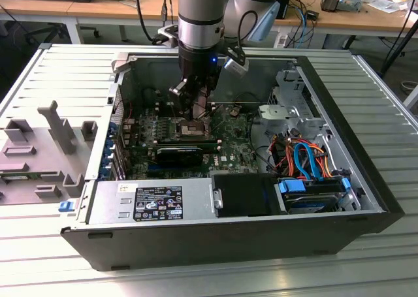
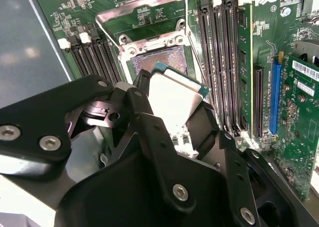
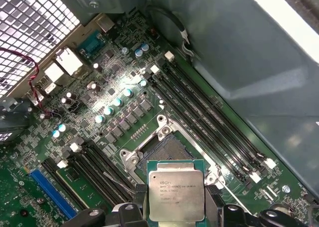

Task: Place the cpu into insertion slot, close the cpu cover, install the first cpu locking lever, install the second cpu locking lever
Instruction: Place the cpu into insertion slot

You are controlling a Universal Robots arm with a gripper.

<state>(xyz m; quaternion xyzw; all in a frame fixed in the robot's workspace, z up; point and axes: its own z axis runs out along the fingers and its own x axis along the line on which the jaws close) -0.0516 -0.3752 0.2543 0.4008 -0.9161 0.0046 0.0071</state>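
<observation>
My gripper (image 1: 195, 111) reaches down into the open computer case and is shut on the cpu (image 3: 175, 194), a flat square chip with a silver-grey top. In both wrist views the black fingers (image 2: 142, 90) clamp it by two opposite edges. The cpu (image 2: 172, 95) hangs tilted just above the insertion slot (image 2: 160, 62), apart from it. The slot's dark centre (image 3: 164, 149) lies bare. The cpu cover (image 2: 149, 0), a silver frame with a square window, stands swung up and open behind the slot. A thin lever rod (image 2: 195, 52) runs along the slot's side.
Long black memory slots (image 3: 209, 122) flank the socket on both sides. A black expansion card (image 1: 183, 155) and the power supply (image 1: 150, 202) lie nearer the case front. Cables and drive bays (image 1: 307, 160) sit at the exterior view's right. Grey fixtures (image 1: 46, 147) stand outside the case.
</observation>
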